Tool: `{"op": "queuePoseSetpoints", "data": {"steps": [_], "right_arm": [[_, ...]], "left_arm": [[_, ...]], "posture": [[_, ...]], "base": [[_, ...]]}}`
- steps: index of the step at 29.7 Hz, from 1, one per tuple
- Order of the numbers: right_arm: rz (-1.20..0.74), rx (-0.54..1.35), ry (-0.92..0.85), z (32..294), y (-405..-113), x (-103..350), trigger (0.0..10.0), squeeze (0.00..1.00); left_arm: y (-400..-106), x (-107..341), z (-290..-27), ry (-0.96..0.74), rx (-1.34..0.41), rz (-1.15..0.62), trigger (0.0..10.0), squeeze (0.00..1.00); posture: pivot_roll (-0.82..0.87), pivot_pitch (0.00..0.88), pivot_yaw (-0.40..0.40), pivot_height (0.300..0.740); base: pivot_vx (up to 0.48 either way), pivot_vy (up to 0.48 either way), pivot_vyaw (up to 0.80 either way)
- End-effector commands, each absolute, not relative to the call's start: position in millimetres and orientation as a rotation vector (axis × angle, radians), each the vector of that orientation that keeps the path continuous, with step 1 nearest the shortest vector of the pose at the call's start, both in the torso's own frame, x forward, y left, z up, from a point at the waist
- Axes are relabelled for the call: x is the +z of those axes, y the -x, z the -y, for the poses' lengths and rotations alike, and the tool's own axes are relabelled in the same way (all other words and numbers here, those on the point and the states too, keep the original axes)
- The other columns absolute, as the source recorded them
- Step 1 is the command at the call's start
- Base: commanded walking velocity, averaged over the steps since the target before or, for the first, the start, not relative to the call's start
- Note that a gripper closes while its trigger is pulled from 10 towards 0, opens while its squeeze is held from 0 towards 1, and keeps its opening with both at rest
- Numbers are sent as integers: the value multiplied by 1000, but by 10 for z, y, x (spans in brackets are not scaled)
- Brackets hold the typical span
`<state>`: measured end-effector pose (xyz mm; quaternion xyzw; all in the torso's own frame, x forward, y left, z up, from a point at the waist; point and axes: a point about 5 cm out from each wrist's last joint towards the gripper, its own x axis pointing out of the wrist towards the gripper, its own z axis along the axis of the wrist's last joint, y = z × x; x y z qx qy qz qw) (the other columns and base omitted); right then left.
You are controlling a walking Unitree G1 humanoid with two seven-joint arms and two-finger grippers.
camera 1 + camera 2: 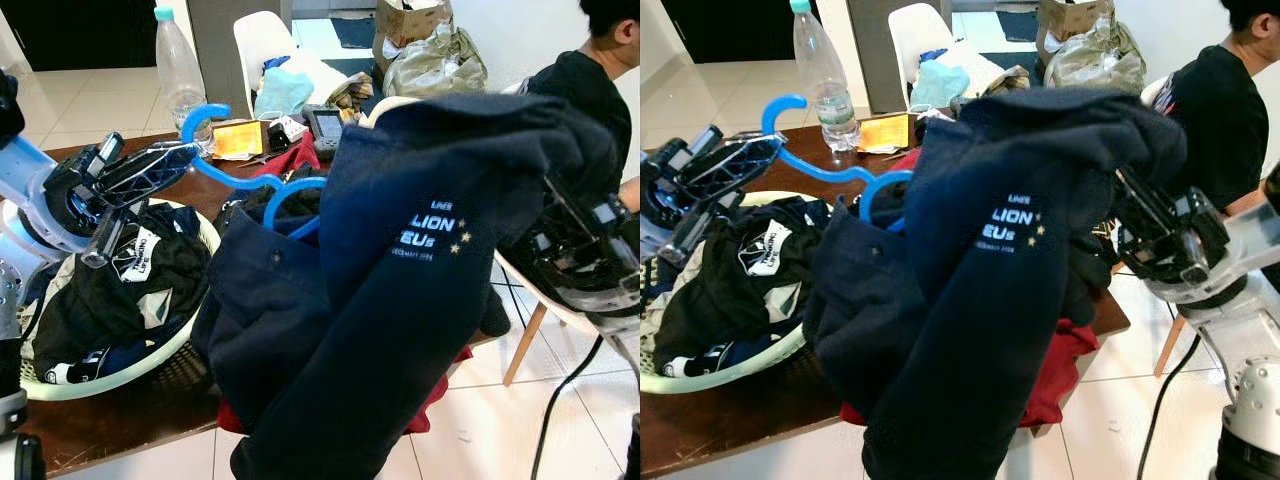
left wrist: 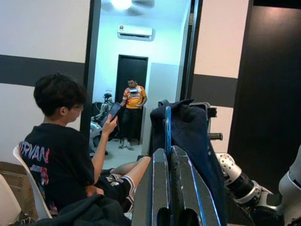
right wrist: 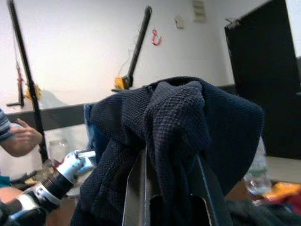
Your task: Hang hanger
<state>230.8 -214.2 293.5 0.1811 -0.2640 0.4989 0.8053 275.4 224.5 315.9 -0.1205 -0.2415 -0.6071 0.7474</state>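
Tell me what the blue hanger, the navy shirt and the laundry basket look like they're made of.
Blue hanger: looks like glossy moulded plastic, with a smooth, evenly coloured curved hook. Navy shirt: a matte knit fabric, probably cotton pique; the right wrist view shows a fine honeycomb texture. Laundry basket: likely pale plastic, with a smooth rim and perforated wall.

Bright, bluish cast — sharp focus

Navy garment [image 1: 440, 290], pale print on its fabric: "LION" over "EUs", a few small stars beside; smaller lines above and below too fine to read. Seated person's black T-shirt [image 2: 56, 162], back print: reads roughly "RVAN", first letter hidden. Black-and-white garment [image 1: 135, 255] in the basket: lettering illegible.
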Motion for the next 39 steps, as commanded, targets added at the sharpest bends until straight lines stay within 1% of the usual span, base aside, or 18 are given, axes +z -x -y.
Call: {"op": "queuePoseSetpoints", "data": {"steps": [1, 2, 13, 14, 15, 16, 17, 19, 23, 24, 25, 27, 28, 33, 34, 37, 38, 39], "right_arm": [[640, 831, -392, 2555, -2317, 2884, 10000, 0], [585, 835, -373, 2505, -2352, 2821, 10000, 1000], [426, 822, -247, 2336, -2465, 2589, 10000, 1000], [417, 806, -238, 2346, -2481, 2575, 10000, 765], [417, 806, -238, 2346, -2481, 2575, 10000, 765], [403, 794, -223, 2331, -2505, 2563, 10000, 424], [403, 794, -223, 2331, -2505, 2563, 10000, 424], [358, 786, -175, 2205, -2570, 2535, 10000, 0], [396, 769, -145, 1945, -2662, 2668, 10000, 0], [396, 769, -145, 1945, -2662, 2668, 10000, 0], [509, 768, -240, 1902, -2650, 2927, 10000, 0], [509, 768, -240, 1902, -2650, 2927, 10000, 0], [530, 760, -271, 1877, -2660, 3021, 10000, 0], [527, 744, -273, 1836, -2686, 3063, 10000, 27], [493, 724, -302, 1730, -2750, 3065, 10000, 906], [473, 732, -325, 1670, -2761, 3039, 10000, 918], [428, 748, -300, 1612, -2763, 2994, 10000, 788], [428, 748, -300, 1612, -2763, 2994, 10000, 788]], "left_arm": [[-2692, 3225, -2680, 274, -1131, 624, 784, 0], [-2690, 3226, -2680, 274, -1133, 624, 784, 0], [-2699, 3223, -2647, 279, -1148, 621, 784, 0], [-2701, 3223, -2643, 278, -1150, 620, 824, 0], [-2701, 3223, -2643, 278, -1150, 620, 824, 0], [-2704, 3220, -2641, 276, -1152, 617, 824, 0], [-2704, 3220, -2641, 276, -1152, 617, 824, 0], [-2707, 3214, -2640, 276, -1156, 611, 824, 0], [-2719, 3192, -2630, 279, -1161, 594, 902, 0], [-2719, 3192, -2630, 279, -1161, 594, 902, 0], [-2785, 3110, -2581, 254, -1116, 546, 1216, 0], [-2785, 3110, -2581, 254, -1116, 546, 1216, 0], [-2833, 3052, -2530, 240, -1090, 518, 1961, 0], [-2881, 2992, -2455, 227, -1069, 493, 2314, 0], [-2943, 2853, -2148, 250, -1083, 464, 2275, 0], [-2960, 2800, -1958, 276, -1096, 464, 2118, 0], [-2965, 2791, -1908, 277, -1101, 462, 2157, 0], [-2965, 2791, -1908, 277, -1101, 462, 2157, 0]], "posture": [[81, 122, 21, 740], [80, 125, 24, 740], [79, 128, 28, 740], [79, 128, 28, 740], [79, 128, 28, 740], [78, 129, 29, 740], [78, 129, 29, 740], [78, 131, 30, 740], [81, 133, 33, 740], [81, 133, 33, 740], [81, 134, 38, 740], [81, 134, 38, 740], [79, 136, 39, 740], [79, 136, 39, 740], [70, 138, 39, 740], [70, 138, 39, 740], [66, 138, 41, 740], [66, 138, 41, 740]], "base": [[0, 0, 0], [0, 0, 0], [0, 0, 0], [0, 0, 0], [0, 0, 0], [0, 0, 0], [0, 0, 0], [0, 0, 0], [0, 0, 0], [0, 0, 0], [0, 0, 0], [0, 0, 0], [0, 0, 0], [0, 0, 0], [0, 0, 0], [0, 0, 0], [0, 0, 0], [0, 0, 0]]}}
